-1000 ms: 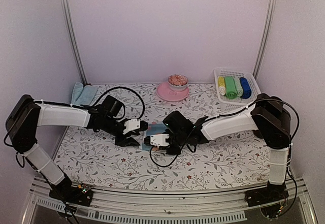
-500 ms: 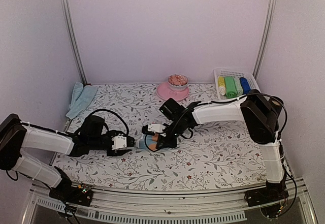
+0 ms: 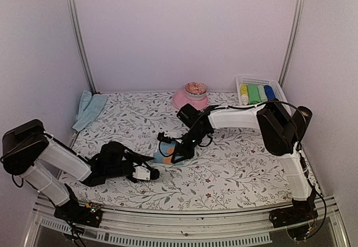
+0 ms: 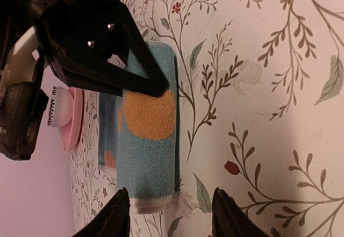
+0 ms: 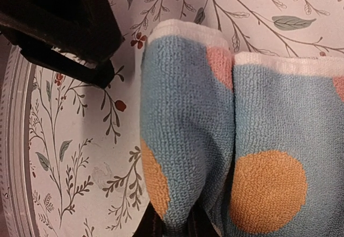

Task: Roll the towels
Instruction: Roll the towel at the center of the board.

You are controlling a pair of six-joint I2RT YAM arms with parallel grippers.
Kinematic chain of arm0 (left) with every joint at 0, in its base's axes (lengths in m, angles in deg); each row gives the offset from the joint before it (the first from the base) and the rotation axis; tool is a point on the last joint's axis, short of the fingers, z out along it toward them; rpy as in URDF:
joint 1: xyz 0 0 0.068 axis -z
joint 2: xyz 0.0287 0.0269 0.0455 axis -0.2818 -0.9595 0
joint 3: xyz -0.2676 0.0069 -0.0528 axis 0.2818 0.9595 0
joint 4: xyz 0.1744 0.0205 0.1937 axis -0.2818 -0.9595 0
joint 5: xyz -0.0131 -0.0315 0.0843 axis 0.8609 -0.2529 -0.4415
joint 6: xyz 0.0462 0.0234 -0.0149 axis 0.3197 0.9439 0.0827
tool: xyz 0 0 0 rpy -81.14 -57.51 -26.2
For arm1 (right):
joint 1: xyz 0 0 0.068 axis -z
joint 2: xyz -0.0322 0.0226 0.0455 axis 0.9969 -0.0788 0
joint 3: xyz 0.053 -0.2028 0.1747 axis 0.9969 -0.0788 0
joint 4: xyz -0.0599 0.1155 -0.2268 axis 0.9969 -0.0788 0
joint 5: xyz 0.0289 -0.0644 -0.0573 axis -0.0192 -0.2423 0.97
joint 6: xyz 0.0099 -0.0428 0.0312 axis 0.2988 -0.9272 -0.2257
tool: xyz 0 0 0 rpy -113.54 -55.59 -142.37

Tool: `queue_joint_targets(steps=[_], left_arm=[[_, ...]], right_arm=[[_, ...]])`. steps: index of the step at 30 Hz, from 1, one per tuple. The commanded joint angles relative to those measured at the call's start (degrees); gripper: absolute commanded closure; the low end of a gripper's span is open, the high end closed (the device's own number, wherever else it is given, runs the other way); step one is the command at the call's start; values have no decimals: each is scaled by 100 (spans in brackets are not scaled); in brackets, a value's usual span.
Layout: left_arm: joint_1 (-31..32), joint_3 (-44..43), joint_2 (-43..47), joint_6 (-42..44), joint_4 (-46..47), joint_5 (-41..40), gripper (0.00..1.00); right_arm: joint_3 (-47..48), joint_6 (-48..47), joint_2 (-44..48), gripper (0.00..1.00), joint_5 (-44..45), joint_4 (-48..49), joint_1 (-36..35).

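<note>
Two arms: right end effector point(image 3: 177, 153) tight on dotted towel point(image 4: 146, 159), left end effector point(image 4: 171, 218) spread nearby; pink plate point(image 3: 181, 103) behind.

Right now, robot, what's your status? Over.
Left end effector open, just short of towel. Right end effector shut on it. Towel loosely rolled. Pink plate well behind.

High rear overview, wrist close-ups share towel point(image 4: 148, 135)
</note>
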Motion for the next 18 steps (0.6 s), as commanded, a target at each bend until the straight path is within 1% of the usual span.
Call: queue_joint_targets(steps=[1, 11, 13, 18], left_arm=[[254, -108, -477, 344, 940, -530, 49], [450, -274, -1123, 459, 1622, -919, 48], [473, -337, -1254, 509, 1621, -1018, 48], [492, -425, -1451, 584, 1444, -1131, 53]], right_arm=[[-31, 49, -350, 91, -159, -554, -49], [-48, 13, -335, 91, -175, -588, -9], [-48, 0, -335, 91, -178, -591, -9], [-57, -9, -348, 92, -201, -590, 2]])
